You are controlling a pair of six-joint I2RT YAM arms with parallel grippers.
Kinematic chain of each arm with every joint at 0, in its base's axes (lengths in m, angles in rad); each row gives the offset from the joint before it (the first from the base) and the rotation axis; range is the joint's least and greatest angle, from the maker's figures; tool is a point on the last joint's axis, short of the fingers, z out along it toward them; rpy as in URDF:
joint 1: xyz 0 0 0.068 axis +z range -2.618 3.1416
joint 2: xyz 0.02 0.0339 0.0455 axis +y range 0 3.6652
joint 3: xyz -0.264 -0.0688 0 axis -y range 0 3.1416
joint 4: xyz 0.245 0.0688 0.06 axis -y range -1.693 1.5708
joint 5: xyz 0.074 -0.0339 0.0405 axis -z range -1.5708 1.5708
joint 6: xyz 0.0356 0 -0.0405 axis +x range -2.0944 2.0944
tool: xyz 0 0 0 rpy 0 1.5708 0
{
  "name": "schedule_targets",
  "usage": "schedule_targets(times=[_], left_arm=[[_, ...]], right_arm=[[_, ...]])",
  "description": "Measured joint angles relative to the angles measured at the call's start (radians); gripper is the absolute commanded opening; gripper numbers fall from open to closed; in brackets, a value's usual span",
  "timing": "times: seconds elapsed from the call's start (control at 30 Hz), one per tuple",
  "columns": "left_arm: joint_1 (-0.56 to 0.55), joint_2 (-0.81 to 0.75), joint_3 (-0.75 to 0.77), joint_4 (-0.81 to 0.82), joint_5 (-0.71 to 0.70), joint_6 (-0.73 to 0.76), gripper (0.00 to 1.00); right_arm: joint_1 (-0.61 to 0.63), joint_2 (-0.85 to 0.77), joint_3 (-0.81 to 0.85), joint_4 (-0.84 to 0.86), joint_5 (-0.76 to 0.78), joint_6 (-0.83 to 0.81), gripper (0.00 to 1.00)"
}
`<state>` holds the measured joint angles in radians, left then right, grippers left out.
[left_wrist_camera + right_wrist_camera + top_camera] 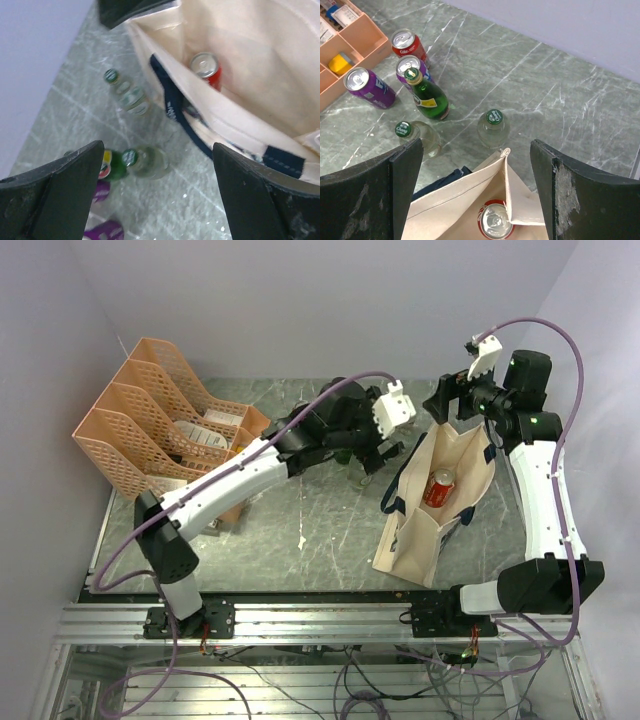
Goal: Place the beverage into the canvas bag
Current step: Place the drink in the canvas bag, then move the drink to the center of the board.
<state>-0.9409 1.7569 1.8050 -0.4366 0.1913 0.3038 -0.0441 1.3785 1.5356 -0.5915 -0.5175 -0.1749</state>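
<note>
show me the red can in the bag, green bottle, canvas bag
red can [495, 221], right wrist view, silver top
green bottle [431, 100], right wrist view, body
canvas bag [422, 540], top external view, outer pocket

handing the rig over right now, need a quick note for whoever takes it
Left gripper: open, empty, beside the canvas bag mouth.
Right gripper: open, empty, over the bag's far rim.
Red can: inside the bag, so one drink is placed.
To do: a green bottle, two clear bottles and three other cans stand on the table beyond the bag, if more must go in; otherwise probably just back both arms off.
</note>
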Motion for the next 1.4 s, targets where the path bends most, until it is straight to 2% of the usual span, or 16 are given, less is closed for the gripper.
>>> schedule_targets(times=[0.13,0.4,0.5,0.73,1.1,1.23,1.4], left_arm=[[0.045,-0.061,-0.071,0.014,-0.069,-0.002,1.0],[0.251,-0.081,-0.254,0.043,-0.175,-0.078,1.0],[0.294,-0.08,-0.288,0.041,-0.196,-0.104,0.99],[0.356,-0.041,-0.291,0.027,-0.2,-0.136,1.0],[0.426,0.166,-0.212,-0.083,-0.193,-0.14,0.99],[0.436,0.214,-0.175,-0.113,-0.18,-0.15,0.92],[0.436,0.255,-0.154,-0.145,-0.139,-0.156,0.64]], right_arm=[[0.0,-0.001,0.0,0.003,-0.008,0.001,0.88],[0.0,-0.013,-0.005,0.01,-0.01,0.004,0.88],[0.0,-0.02,-0.01,0.012,-0.01,0.003,0.88],[0.0,-0.03,-0.029,0.022,-0.009,0.003,0.88],[0.0,-0.05,-0.051,0.026,-0.009,0.003,0.88],[0.0,-0.054,-0.061,0.027,-0.009,0.003,0.88],[0.0,-0.054,-0.068,0.026,-0.009,0.003,0.88]])
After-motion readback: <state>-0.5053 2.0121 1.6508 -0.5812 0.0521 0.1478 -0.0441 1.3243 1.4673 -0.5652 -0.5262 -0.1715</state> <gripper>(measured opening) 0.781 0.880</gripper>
